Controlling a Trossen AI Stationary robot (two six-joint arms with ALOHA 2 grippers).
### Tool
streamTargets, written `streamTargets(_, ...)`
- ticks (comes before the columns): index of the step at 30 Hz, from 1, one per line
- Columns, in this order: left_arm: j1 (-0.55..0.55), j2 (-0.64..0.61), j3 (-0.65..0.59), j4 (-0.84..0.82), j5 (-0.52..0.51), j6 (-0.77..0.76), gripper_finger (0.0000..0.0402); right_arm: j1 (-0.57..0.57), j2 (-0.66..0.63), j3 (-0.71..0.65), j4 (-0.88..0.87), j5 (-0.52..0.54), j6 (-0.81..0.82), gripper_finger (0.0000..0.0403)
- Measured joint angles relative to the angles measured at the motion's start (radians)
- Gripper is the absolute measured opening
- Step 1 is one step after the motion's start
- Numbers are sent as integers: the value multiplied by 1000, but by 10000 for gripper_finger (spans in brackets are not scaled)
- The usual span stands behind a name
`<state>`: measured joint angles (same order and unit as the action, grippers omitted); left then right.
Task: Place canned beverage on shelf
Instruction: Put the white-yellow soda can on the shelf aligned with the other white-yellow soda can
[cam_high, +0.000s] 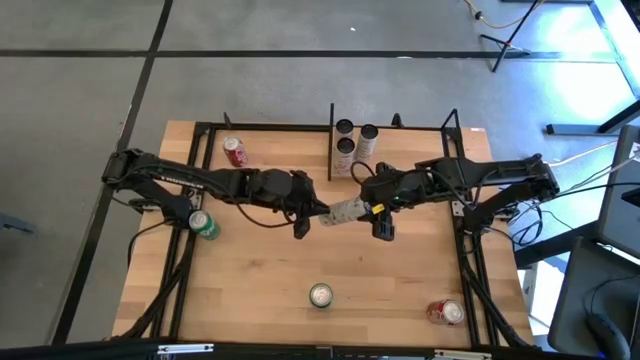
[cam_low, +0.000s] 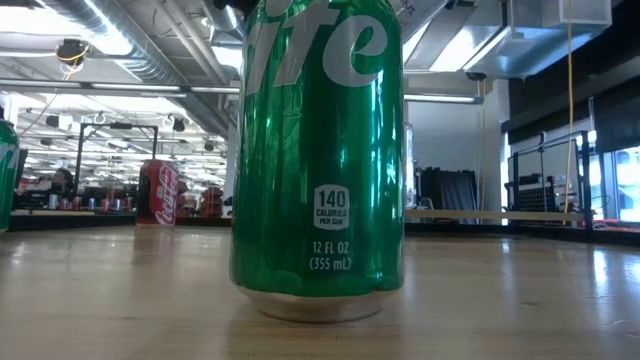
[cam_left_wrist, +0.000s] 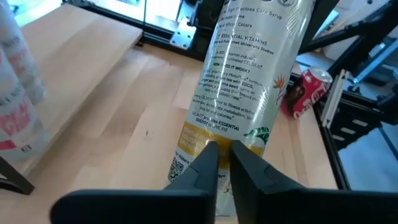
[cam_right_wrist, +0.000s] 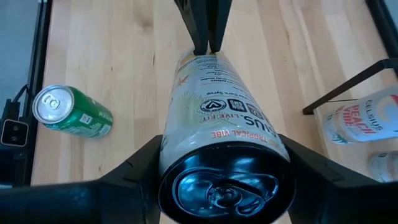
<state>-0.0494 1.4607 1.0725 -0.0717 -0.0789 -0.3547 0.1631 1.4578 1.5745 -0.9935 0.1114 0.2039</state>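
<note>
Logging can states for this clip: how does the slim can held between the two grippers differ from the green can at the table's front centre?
The slim white can lies horizontal, clamped by the right gripper, the left gripper at its other end; the green can stands upright on the tabletop, untouched. The white can looks taller and narrower with small print; the green one is green with large white lettering and squatter. Both are off the shelf.

Overhead and both wrist cameras share the tabletop (cam_high: 260, 280).
</note>
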Motion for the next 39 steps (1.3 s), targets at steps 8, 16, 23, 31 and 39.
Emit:
streamTargets(8,0,14,0,4,-6,18,2,0,0,0,28,1,0,221)
streamTargets(16,4,15,-2,13,-13,27,4,-1,0,0,84,14,-22,227)
streamTargets(23,5,16,-2,29,-29,28,4,-1,0,2,224,43,-50,227)
streamTargets(31,6,6,-3,22,-35,44,5,-2,10,2,204,69,-63,226)
streamTargets(39,6,-125,-2,-90,-40,44,4,-1,-13,2,53,113,-67,227)
